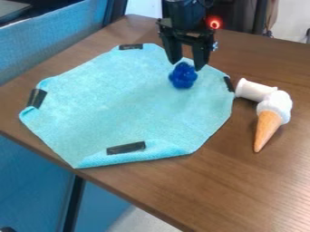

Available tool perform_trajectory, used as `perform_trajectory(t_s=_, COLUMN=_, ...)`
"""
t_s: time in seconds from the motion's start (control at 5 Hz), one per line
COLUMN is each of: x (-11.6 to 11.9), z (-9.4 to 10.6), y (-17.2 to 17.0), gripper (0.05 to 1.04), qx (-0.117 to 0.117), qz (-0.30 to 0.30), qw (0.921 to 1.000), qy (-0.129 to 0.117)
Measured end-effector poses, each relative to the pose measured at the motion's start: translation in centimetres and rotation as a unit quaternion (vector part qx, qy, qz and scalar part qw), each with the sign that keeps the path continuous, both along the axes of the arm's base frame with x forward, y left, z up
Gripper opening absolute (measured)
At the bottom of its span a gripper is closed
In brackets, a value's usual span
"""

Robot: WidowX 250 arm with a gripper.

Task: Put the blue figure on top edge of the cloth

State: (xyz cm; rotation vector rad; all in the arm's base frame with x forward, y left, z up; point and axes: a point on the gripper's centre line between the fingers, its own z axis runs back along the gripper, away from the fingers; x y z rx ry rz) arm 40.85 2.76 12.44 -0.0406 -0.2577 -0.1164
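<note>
Leftmost, the cloth point(121, 104) spreads over the brown wood-grain table point(254, 186), pale turquoise, finely textured and roughly eight-sided; a black strip point(37, 98) marks its left corner, a second point(131, 46) lies along its top, and a third point(126, 147) sits by the bottom, where the border curls over in a soft roll. Further right, the figure point(183, 76), deep blue, rounded and lumpy, appears to rest on the cloth, just inside its upper right side; the gripper point(186, 66) hangs right above it, fingers spread, their tips beside its top, with no grip that I can make out. So the task looks mostly done, I judge: the figure is on the upper part of the cloth; what may be left is a small shift up to the top edge, if that spot is wanted exactly, and then lifting clear. Rightmost are a smooth white cylinder point(254, 89) and a toy cone point(270, 120), tan and tapering under a bulging white top.
</note>
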Motion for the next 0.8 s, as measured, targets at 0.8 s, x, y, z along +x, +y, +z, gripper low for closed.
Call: perform_trajectory(t_s=0.8, x=-5.5, z=6.9, y=5.7, gripper=0.999, qx=0.015, qz=-0.020, qw=0.9997, qy=-0.003)
